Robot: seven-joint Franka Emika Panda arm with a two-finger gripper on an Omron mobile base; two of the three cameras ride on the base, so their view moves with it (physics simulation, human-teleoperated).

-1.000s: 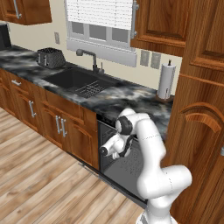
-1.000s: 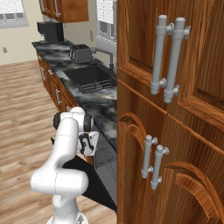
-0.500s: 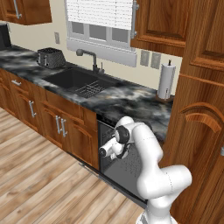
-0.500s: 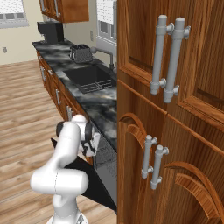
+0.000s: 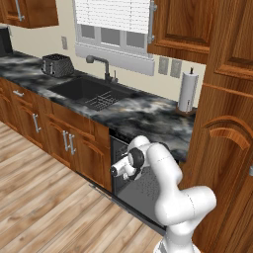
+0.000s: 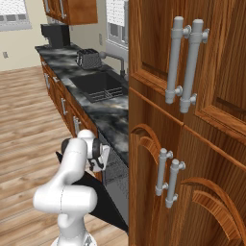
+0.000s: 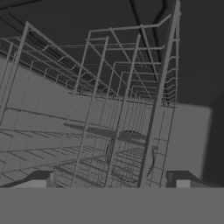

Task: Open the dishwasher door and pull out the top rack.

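Under the dark marbled counter (image 5: 148, 116), right of the sink (image 5: 89, 94), the dishwasher door (image 6: 103, 202) hangs folded down — a black panel sloping toward the wooden floor (image 6: 29, 139), speckled grey inner face (image 5: 143, 190) up. Inside the cavity, a grey wire rack (image 7: 109, 113) stands close in front of the hand camera. Smallest of all, the gripper (image 7: 111, 180) has its jaws spread wide, gripping nothing — one rack wire runs between the fingertips (image 7: 41, 178).

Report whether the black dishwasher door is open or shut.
Open. The black dishwasher door hangs swung down and outward from the counter front, and the hand view looks straight in at the grey wire rack inside.
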